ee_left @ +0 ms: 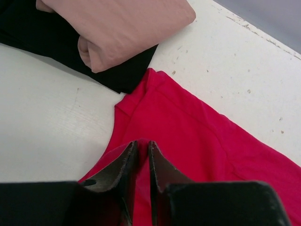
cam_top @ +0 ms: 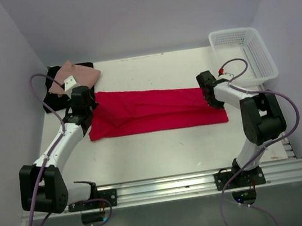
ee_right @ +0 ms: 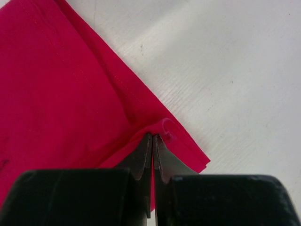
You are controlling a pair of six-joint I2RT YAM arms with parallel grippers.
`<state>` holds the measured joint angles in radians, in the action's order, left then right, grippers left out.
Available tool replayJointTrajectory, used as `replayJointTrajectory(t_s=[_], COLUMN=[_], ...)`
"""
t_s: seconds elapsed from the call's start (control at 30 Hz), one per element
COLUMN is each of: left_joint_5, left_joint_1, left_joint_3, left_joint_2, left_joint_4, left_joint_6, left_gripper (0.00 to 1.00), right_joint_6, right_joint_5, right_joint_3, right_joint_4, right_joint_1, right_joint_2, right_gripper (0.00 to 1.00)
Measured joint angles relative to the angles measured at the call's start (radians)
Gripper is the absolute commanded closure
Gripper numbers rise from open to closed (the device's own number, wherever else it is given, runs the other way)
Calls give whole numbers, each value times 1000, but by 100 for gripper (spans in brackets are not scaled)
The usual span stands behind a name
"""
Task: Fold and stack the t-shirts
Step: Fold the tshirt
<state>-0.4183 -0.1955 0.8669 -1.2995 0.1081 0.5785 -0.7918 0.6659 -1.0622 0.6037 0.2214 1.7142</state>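
My left arm (cam_top: 54, 147) stretches forward from its base and leans inward. Its black two-finger left gripper (ee_left: 143, 143) tips downward, the dark fingers drawn almost together with a strip of the bright red cloth t-shirt (ee_left: 197, 136) nipped between them. My right arm (cam_top: 262, 116) folds at the elbow and bends back towards the left. The right gripper (ee_right: 153, 136) points down, fingers pressed tight on a small bunched fold at that shirt's edge

Pale lilac walls (cam_top: 141, 12), white table (cam_top: 162, 151)
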Motion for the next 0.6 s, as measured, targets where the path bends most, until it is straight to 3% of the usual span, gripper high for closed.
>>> replayJointTrajectory(t_s=[0.03, 0.07, 0.17, 0.2, 0.3, 0.33, 0.4, 0.53, 0.57, 0.6], left_joint_5=[1, 0, -6, -10, -18, -19, -16, 18, 34, 58], left_joint_1=[0, 0, 1, 2, 5, 5, 5, 5, 4, 4], left_joint_3=[0, 0, 0, 0, -3, -8, -20, -45, -57, -71], left_joint_2=[-8, -14, -23, -22, -10, 3, 44, 170, 212, 253], left_joint_4=[-3, -10, -39, -48, -78, -90, -98, -109, -116, -123], left_joint_6=[-2, -3, 2, 7, 12, 12, 12, 12, 12, 16], left_gripper=[66, 39, 13, 11, 5, 5, 3, 3, 14, 26], right_joint_6=[0, 0, 3, 8, 35, 48, 74, 121, 132, 144], right_joint_5=[-1, -2, -6, -8, -43, -63, -97, -161, -174, -191], right_joint_3=[0, 0, 4, 8, 69, 101, 166, 259, 268, 272], right_joint_4=[-1, -3, -32, -45, -132, -166, -233, -335, -352, -367], right_joint_1=[0, 0, 0, 0, 0, 0, 0, 0, 0, 0], right_joint_2=[1, 1, 0, -3, -55, -87, -163, -326, -362, -392], right_gripper=[100, 100, 83, 68, 39, 35, 28, 26, 28, 36])
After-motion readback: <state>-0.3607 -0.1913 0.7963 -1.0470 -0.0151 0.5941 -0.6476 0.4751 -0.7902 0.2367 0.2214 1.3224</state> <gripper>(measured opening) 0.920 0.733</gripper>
